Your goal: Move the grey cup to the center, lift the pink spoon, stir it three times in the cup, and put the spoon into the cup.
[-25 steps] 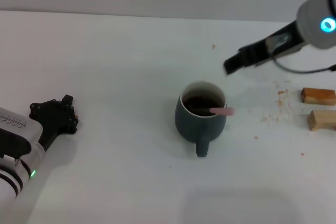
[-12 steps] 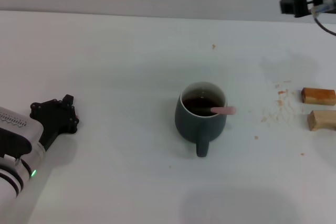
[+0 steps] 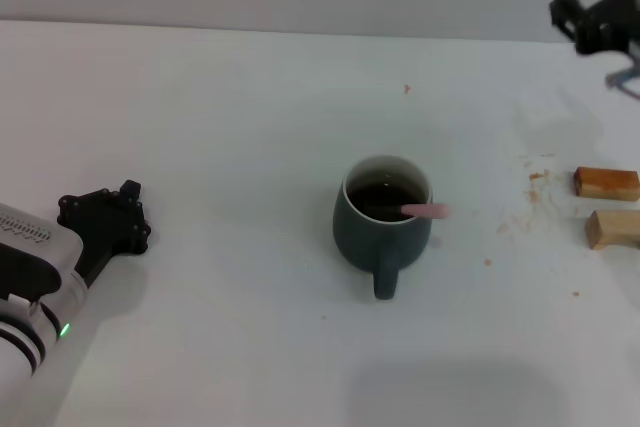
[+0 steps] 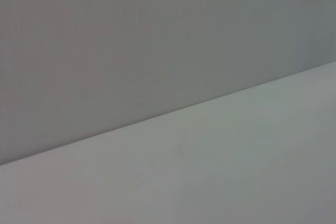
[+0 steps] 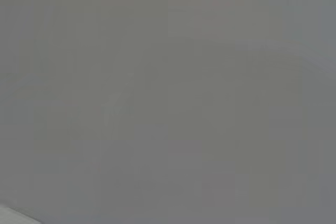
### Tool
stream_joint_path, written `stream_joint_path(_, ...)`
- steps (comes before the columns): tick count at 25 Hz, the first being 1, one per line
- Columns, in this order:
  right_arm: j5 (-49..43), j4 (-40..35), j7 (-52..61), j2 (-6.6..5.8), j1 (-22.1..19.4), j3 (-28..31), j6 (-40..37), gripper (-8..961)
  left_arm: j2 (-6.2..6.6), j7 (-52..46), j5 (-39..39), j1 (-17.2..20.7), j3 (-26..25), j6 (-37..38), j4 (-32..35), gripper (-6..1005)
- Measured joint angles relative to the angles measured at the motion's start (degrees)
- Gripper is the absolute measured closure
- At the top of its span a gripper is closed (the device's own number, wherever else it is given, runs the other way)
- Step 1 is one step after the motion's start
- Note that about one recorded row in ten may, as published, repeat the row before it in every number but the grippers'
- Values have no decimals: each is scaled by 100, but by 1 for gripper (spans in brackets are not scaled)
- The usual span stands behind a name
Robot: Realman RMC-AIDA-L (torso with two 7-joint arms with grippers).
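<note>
Coffee-dark liquid fills the grey cup (image 3: pixel 384 217) mid-table, and the pink spoon (image 3: pixel 424 211) leans on its rim, bowl sunk inside — the task looks complete. The parked left gripper (image 3: pixel 102 227) is shut on nothing, and the raised right gripper (image 3: pixel 592 19) is part open and empty.

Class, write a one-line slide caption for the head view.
Pink spoon rests in grey cup; both arms clear.
</note>
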Motion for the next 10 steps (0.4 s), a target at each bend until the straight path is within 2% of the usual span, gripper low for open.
stream_joint_path(3,-484,-557,7,16,-330,-148,1101,411,0,0,0,-7,-1,-7,-2,1001)
stream_joint_path(4,-684,-922,5,36,-541,-227,1774,411,0,0,1,-10,-7,-12,-5,1001)
stream_joint_path(6,-725,-1071,3,43,-625,-252,2062,411,-1,0,4,-5,-27,-12,-11,1001)
stream_joint_path(10,-1011,-1878,-5,54,-885,-177,3546,411,-1,0,8,16,-131,0,-13,1001)
